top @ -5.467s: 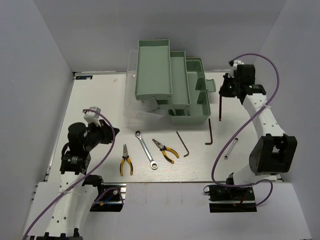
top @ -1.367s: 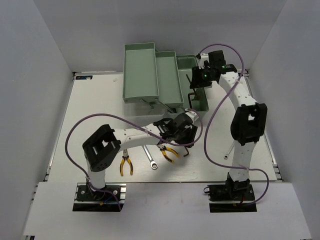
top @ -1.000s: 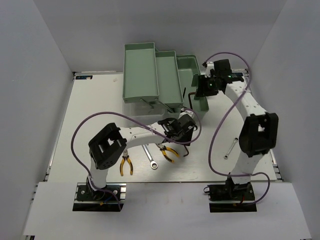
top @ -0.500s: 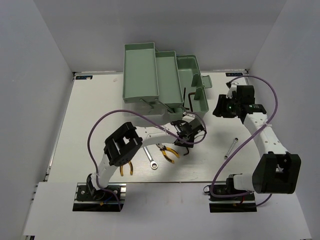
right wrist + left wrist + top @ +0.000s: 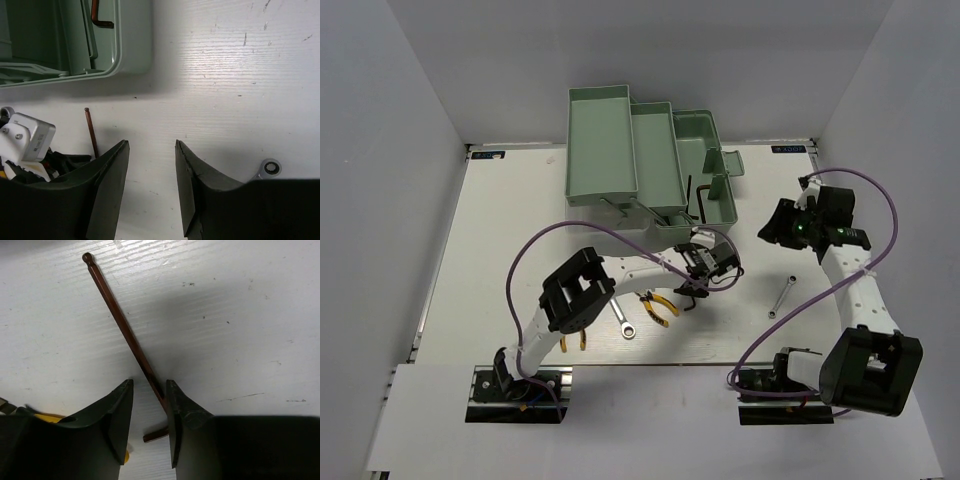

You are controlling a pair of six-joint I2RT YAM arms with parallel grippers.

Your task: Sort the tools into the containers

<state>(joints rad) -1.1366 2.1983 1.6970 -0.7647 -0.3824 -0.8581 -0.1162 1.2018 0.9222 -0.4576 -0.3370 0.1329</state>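
two claws parted: left claw (image 5: 150, 384) narrow astride dark-red hex key (image 5: 120, 322), right claw (image 5: 151, 144) empty

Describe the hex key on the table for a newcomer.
Find the green toolbox; just in front of it hovers the left gripper. The hex key lies between its fingers: a thin dark L-shaped rod, unlike the yellow-handled pliers beside it.

White surface (image 5: 510, 230) fills the middle, scuffed and dark-specked up close. Plain grey walls (image 5: 380, 150) box it in on three sides. Far edge: one blue label (image 5: 490, 154) near the left corner, a second blue label (image 5: 786, 149) toward the right.
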